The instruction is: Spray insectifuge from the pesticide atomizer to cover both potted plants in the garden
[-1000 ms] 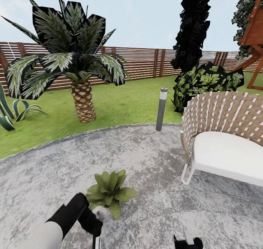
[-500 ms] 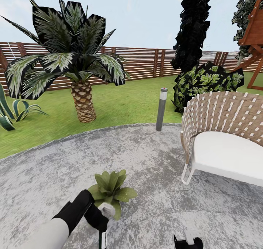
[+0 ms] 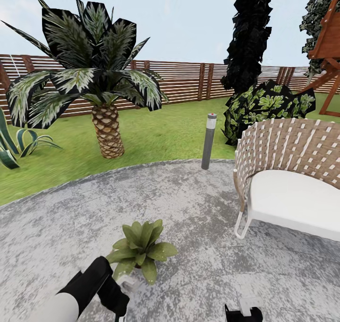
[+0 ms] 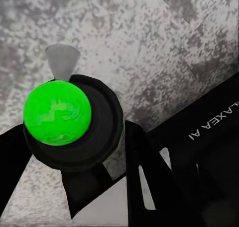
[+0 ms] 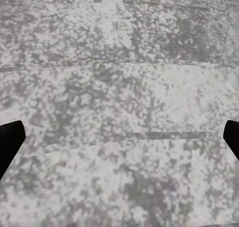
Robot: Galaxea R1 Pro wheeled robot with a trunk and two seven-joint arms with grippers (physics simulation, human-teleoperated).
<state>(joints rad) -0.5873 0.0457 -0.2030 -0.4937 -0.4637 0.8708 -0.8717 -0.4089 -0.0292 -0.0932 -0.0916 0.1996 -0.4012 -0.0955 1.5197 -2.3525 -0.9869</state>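
One potted plant [image 3: 140, 247], a low rosette of green leaves, stands on the grey paved patio [image 3: 198, 204] right in front of me. My left gripper [image 3: 114, 294] hangs just short of it, on its near-left side, shut on the pesticide atomizer [image 3: 125, 280]. From the left wrist camera the atomizer [image 4: 57, 112] is a bright green round body in a dark collar with a pale grey nozzle, between the black fingers [image 4: 144, 182]. My right gripper [image 3: 242, 313] sits low at the frame's bottom edge; its fingertips [image 5: 10, 143] stand wide apart over bare paving. The second potted plant is out of view.
A woven chair [image 3: 288, 180] with a white cushion stands on the patio at the right. A grey bollard light [image 3: 208, 141] marks the patio's far edge. Beyond are lawn, a palm [image 3: 106, 128], a leafy shrub [image 3: 264, 105] and the slatted wooden fence [image 3: 189, 81].
The left gripper with the atomizer first pushed up against the potted plant, then drew back and down toward me. The camera and the right arm have stayed still.
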